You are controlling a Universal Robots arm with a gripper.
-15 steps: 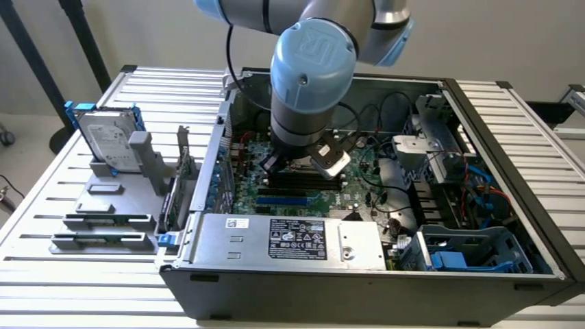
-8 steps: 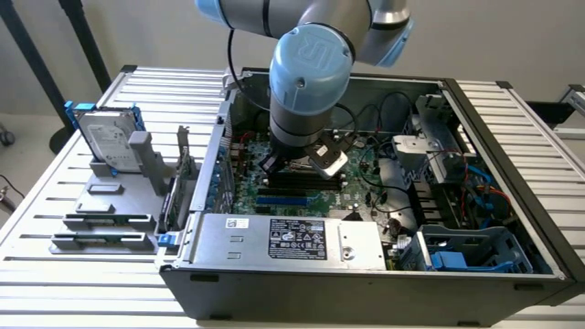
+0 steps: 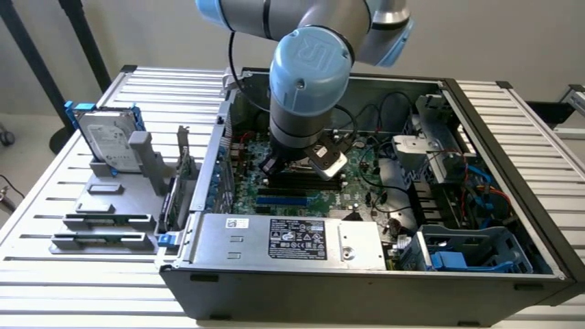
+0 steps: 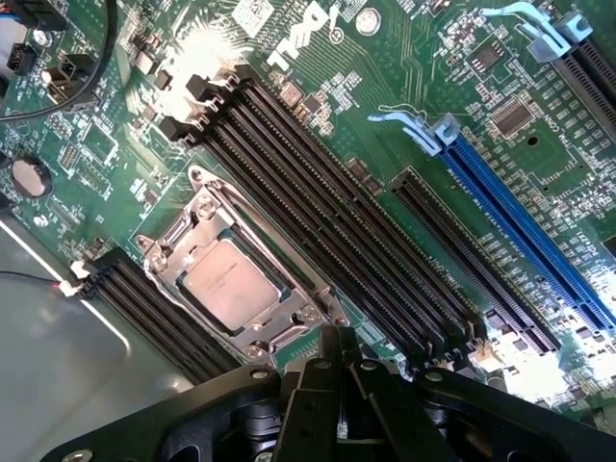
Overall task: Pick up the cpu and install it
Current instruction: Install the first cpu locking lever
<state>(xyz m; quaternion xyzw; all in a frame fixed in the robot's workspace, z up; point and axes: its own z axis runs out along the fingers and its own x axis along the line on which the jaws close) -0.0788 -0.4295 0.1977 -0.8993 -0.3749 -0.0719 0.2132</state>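
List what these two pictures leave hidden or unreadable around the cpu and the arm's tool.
- Exterior view: the cpu socket area on the motherboard is hidden behind the arm's wrist.
- Wrist view: the gripper is cut off by the picture's edge; holding anything cannot be told.
- Wrist view: the cpu lies in the socket frame; its lettering is too small.

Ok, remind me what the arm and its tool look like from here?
The arm has silver-grey tubular links and light blue joint caps; one cap bears an embossed UR logo. A black cable trails behind it. A pale, silvery block sits at the wrist. The tool is matte black, with bolted plates.
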